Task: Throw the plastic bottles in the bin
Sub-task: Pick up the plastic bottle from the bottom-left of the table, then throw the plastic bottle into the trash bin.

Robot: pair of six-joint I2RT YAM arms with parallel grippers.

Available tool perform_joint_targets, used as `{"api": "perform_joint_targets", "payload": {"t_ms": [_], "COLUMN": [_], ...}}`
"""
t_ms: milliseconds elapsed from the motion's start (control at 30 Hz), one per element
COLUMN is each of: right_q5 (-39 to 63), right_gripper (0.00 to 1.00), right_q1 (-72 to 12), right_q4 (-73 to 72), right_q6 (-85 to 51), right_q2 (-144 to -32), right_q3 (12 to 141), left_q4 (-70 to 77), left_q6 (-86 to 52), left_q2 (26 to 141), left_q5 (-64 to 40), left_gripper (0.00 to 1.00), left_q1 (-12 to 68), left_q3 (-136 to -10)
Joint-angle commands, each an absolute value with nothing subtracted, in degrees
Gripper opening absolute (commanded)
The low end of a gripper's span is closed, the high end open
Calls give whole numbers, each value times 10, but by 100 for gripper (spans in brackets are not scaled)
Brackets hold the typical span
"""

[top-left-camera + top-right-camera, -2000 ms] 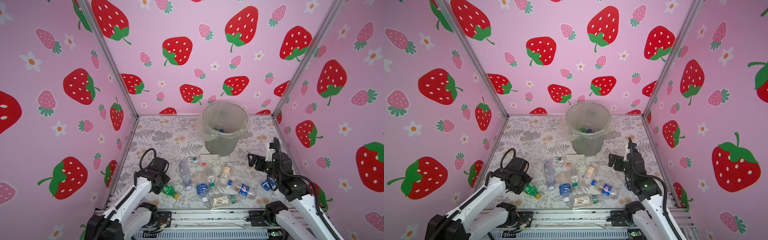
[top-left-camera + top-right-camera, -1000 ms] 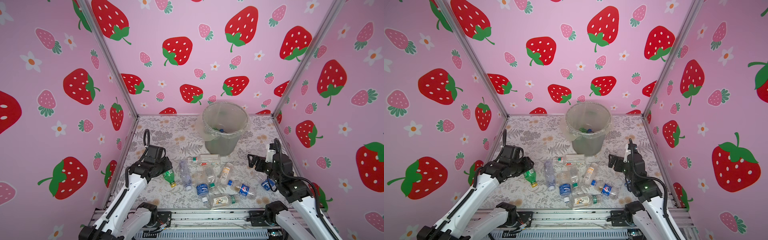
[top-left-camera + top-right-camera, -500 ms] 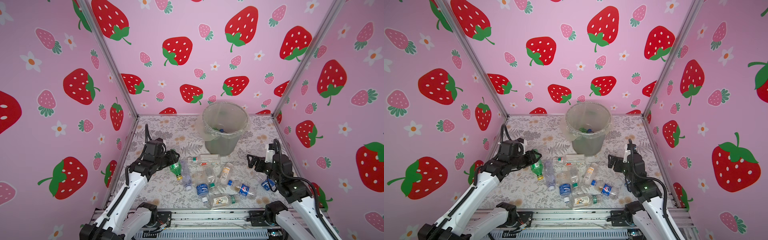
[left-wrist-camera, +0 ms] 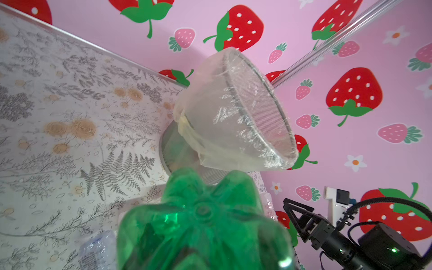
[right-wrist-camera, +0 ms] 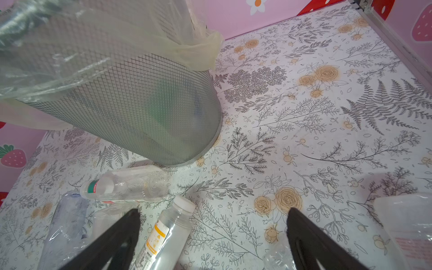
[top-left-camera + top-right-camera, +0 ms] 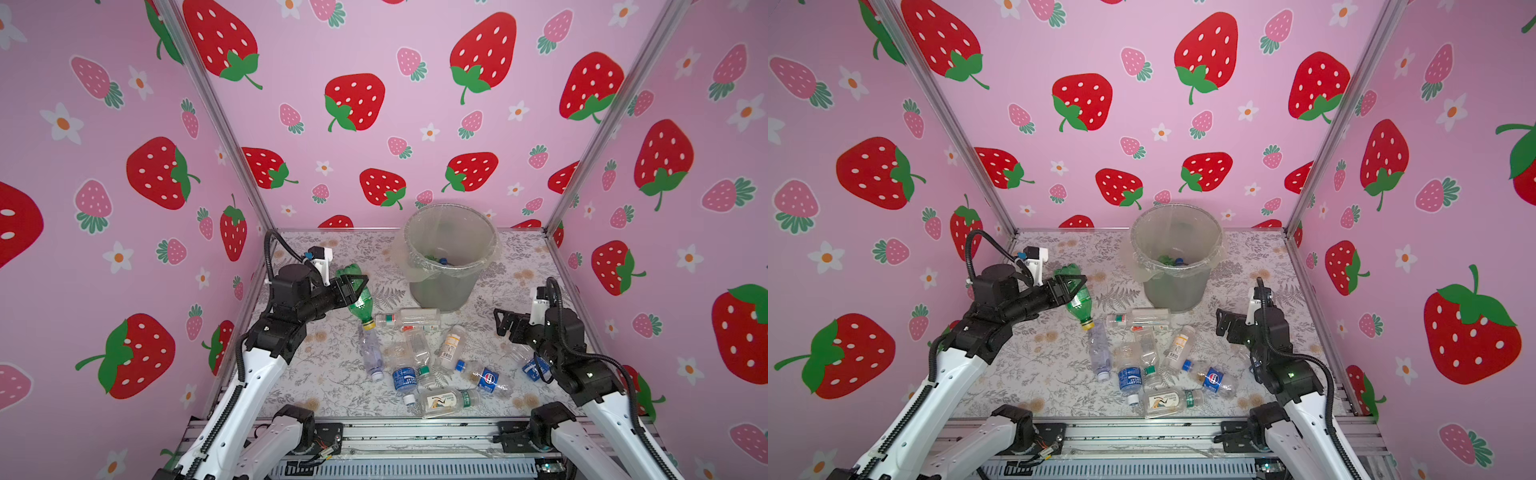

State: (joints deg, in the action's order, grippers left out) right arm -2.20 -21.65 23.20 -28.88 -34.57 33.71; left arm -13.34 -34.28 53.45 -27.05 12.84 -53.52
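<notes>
Left end effector [image 6: 352, 287] holds green bottle [image 6: 360, 307] between its jaws.

Bin [image 6: 440, 286]: one stood at the far side.
Arms: two, the left arm [image 6: 257, 374] and the right arm [image 6: 615, 419].
Green bottle [image 6: 360, 305] up off the table [image 6: 324, 374]: one, at the left.
Loose bottles [image 6: 450, 347] lying on it: at least eight, heaped too close together for me to fix the number.
Binned bottles [image 6: 1166, 260]: at least two showed, one green, one blue-capped; more I could not tell.
</notes>
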Motion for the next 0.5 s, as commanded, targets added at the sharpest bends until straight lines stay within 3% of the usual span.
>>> {"api": "perform_joint_targets", "payload": {"t_ms": [0, 233, 467], "right_q5": [-34, -42, -47], "right_gripper": [99, 99, 99], "right_q1": [-219, -219, -219], "right_q4": [234, 236, 238], "right_q6": [-285, -286, -284], "right_q2": [-336, -323, -332], "right_q3": [347, 347, 351], "left_q4": [-37, 9, -82], "left_q6": [-345, -406, -368], "left_q2": [535, 600, 768], "left_q5": [-305, -285, -208], "left_gripper": [28, 29, 30], "left_q1": [127, 136, 241], "left_q3": [-550, -632, -891]}}
